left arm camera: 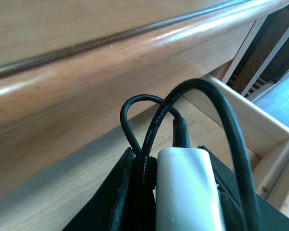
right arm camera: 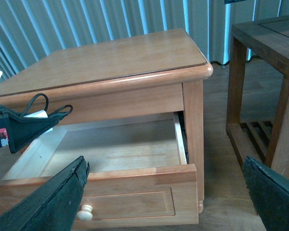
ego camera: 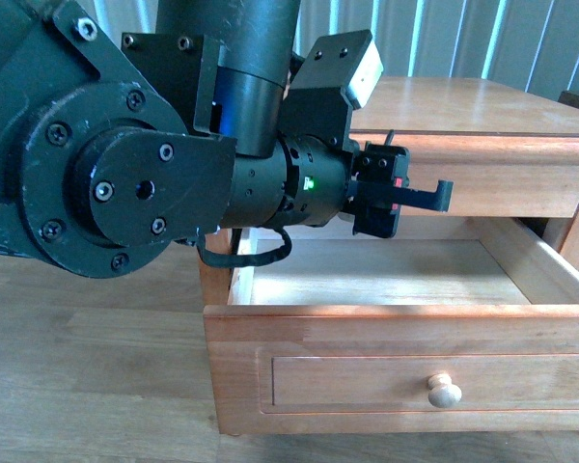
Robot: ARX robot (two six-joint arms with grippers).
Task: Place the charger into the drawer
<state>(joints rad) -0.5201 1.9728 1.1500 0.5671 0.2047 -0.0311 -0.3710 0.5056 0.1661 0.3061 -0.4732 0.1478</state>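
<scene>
The left gripper point(left arm camera: 176, 161) was clamped on the charger point(left arm camera: 188, 197) above the open drawer point(ego camera: 386, 311), near its rear edge; the right gripper point(right arm camera: 164, 161) hung wide apart, empty. The looped cable point(left arm camera: 154, 120) could snag on the fingers at release, dragging the charger out.

I see small white rounded charger block point(left arm camera: 188, 192), its thin black cable point(left arm camera: 198, 84), light-brown wooden drawer point(ego camera: 347, 381) (paler inside), cream round knob point(ego camera: 444, 390).
</scene>
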